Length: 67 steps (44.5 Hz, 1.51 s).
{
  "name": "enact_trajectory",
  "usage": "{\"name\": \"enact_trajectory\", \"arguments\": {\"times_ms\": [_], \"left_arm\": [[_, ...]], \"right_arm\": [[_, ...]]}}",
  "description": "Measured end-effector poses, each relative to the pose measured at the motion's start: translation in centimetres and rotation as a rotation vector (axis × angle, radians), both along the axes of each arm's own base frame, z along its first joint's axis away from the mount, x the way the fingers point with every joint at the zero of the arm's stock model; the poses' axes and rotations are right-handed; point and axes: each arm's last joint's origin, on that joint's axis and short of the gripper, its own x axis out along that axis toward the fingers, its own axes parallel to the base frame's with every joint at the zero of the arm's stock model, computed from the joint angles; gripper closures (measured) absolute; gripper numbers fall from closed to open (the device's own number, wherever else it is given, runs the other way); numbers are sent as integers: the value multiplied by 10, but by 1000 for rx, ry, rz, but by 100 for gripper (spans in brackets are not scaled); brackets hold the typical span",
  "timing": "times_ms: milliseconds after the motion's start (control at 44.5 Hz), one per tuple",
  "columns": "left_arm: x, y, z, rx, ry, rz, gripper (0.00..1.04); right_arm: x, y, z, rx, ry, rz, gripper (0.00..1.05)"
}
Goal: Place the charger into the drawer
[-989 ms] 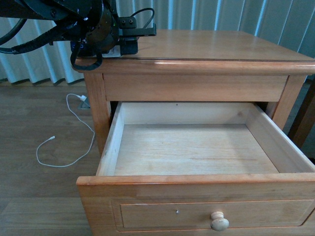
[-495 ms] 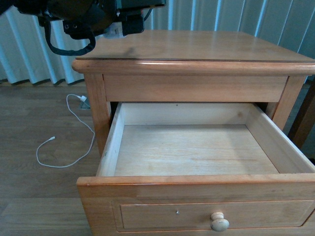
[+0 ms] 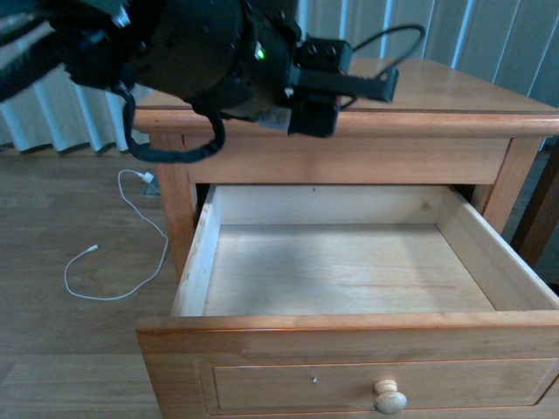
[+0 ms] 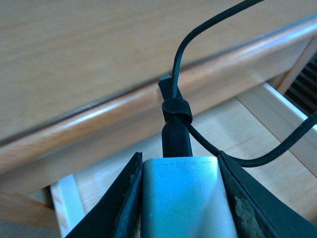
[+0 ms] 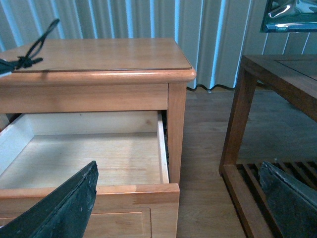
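My left gripper (image 4: 179, 159) is shut on the charger (image 4: 181, 198), a white block held between both black fingers (image 4: 125, 208). Its black cable (image 4: 177, 64) loops out ahead. In the front view the left gripper (image 3: 327, 100) hangs over the nightstand's front edge, above the back of the open drawer (image 3: 349, 336); the cable loop (image 3: 395, 35) shows but the block is partly hidden. The drawer is pulled out, with a bare pale inside (image 3: 349, 271) and a round knob (image 3: 390, 397). My right gripper (image 5: 178, 168) is open and empty beside the drawer's right front corner (image 5: 148, 191).
The nightstand top (image 3: 454, 87) is bare wood. A thin white cable (image 3: 122, 236) lies on the floor to the left. A dark wooden side table (image 5: 277, 74) stands right of the nightstand. Curtains hang behind.
My left arm has moved right and forward with the charger, from the nightstand's back left corner to its front edge above the drawer. The drawer has not moved.
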Motion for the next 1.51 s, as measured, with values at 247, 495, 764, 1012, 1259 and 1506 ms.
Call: {"name": "enact_trajectory", "arguments": {"times_ms": [247, 495, 764, 1012, 1259, 1506], "left_arm": [[9, -27, -39, 79, 90, -81, 65], [30, -52, -88, 152, 175, -92, 65], [49, -61, -122, 201, 225, -35, 48], [47, -49, -106, 190, 133, 96, 7], [23, 2, -37, 73, -21, 293, 6], [-56, 78, 22, -14, -181, 552, 6]], "right_arm": [[0, 0, 0, 0, 0, 0, 8], [0, 0, 0, 0, 0, 0, 8], [0, 0, 0, 0, 0, 0, 8], [0, 0, 0, 0, 0, 0, 8], [0, 0, 0, 0, 0, 0, 8], [0, 0, 0, 0, 0, 0, 8]]}}
